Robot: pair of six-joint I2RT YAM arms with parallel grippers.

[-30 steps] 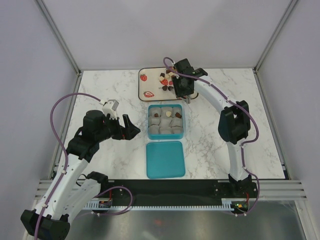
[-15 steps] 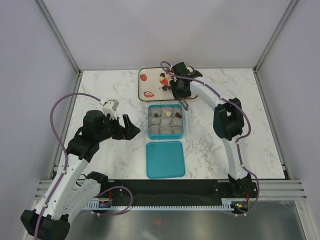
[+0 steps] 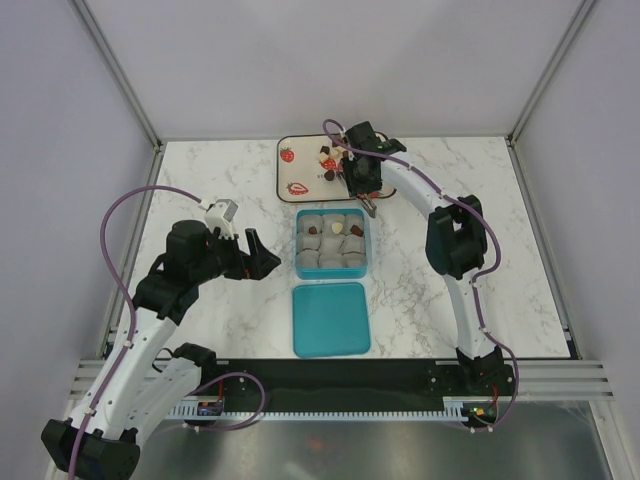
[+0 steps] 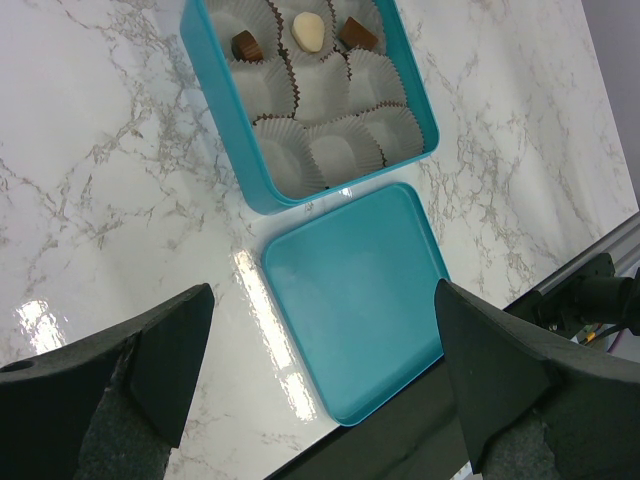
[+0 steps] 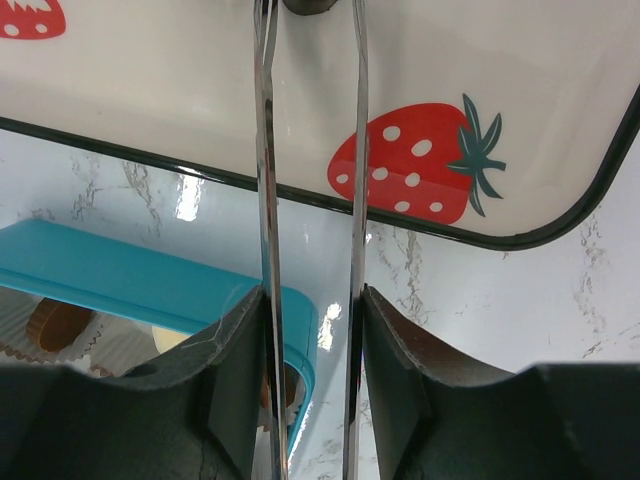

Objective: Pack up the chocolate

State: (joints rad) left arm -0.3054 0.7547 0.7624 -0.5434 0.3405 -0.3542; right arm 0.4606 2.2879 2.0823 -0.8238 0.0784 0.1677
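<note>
**A:** ok so where's the chocolate [image 3: 325, 160] right now? can't see from my side

**B:** it's in two spots. A handful of loose bits, dark and light, sit on the strawberry tray [image 3: 300, 168] at the far side of the surface [image 3: 200, 180]. Three more are in the teal box [image 4: 230, 120] just in front of that tray, one per liner cup [image 4: 340, 155], in a row across: brown, white, brown.

**A:** and the arms?

**B:** the right fingers [image 5: 220, 380] are about halfway closed, clamped on a pair of thin metal tweezers [image 5: 268, 150]. They hang above the near right part of the tray, close to the box's far right corner. The two blades stand a little apart. In the wrist view there's something dark between them at the very top edge, but it's cut off so I can't tell what it is.

**A:** left one doing anything?

**B:** nope. The left fingers [image 4: 150, 360] are spread as wide as they go with nothing in them. They hover over the surface to the left of the box, pointed toward it. The lid [image 4: 350, 290] lies flat just beside the box on the near side.
</note>
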